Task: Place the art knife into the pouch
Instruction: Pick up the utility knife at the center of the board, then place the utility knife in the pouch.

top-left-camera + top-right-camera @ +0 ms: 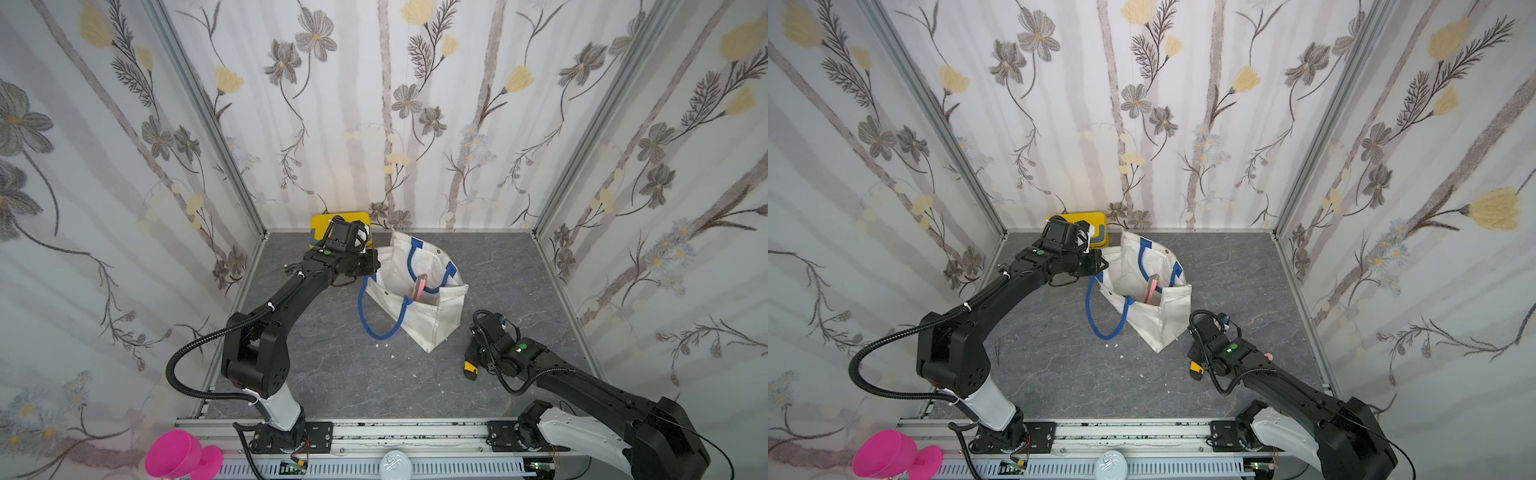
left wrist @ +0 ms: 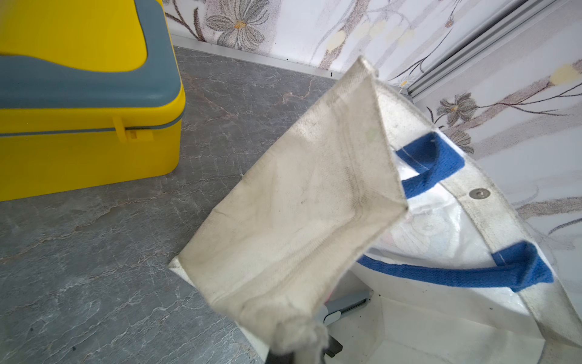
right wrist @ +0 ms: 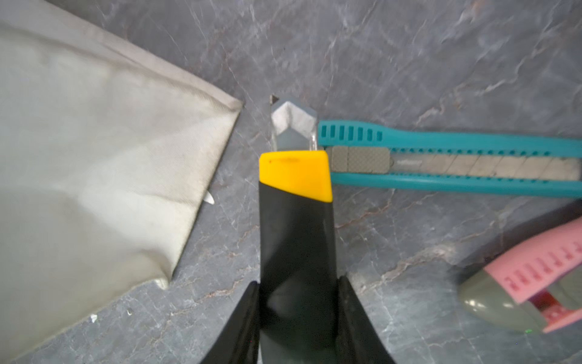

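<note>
Right end effector, jaws narrowed onto the black-and-yellow art knife, works low at the counter beside a teal cutter; the left end effector, pinched fully shut on the pouch rim, holds its mouth open nearby. The job now looks like a straight lift clear of the cutter, then a tip-first drop into the mouth
</note>
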Action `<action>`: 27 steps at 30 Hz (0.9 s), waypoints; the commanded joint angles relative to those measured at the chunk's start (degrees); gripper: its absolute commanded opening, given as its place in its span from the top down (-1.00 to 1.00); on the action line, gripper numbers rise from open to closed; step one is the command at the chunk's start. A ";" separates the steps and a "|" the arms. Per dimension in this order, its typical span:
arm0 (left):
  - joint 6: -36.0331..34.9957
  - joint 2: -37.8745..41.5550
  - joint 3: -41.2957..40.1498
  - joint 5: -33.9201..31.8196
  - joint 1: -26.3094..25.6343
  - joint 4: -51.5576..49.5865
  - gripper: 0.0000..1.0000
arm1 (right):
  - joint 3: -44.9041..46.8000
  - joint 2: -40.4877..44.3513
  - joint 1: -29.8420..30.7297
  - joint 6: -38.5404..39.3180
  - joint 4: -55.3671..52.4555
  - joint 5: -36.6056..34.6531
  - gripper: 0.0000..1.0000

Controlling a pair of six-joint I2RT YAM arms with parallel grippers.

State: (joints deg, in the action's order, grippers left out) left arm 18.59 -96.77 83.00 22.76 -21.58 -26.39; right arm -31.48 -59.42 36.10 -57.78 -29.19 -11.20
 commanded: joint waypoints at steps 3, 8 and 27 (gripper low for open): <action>0.13 0.15 -0.12 -0.32 0.18 0.46 1.00 | -3.58 1.30 -3.10 4.21 -2.74 -3.88 0.64; 0.13 0.09 -0.10 -0.26 0.14 0.47 1.00 | -8.34 2.37 -6.52 8.00 -4.91 -5.22 0.64; 0.30 -0.08 -0.21 -0.18 0.14 0.64 1.00 | -40.45 -7.54 -11.49 22.74 -7.17 -10.63 0.67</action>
State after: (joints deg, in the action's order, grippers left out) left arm 18.87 -96.77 82.98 22.74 -21.54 -26.37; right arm -69.38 -66.06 24.67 -37.76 -37.10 -20.03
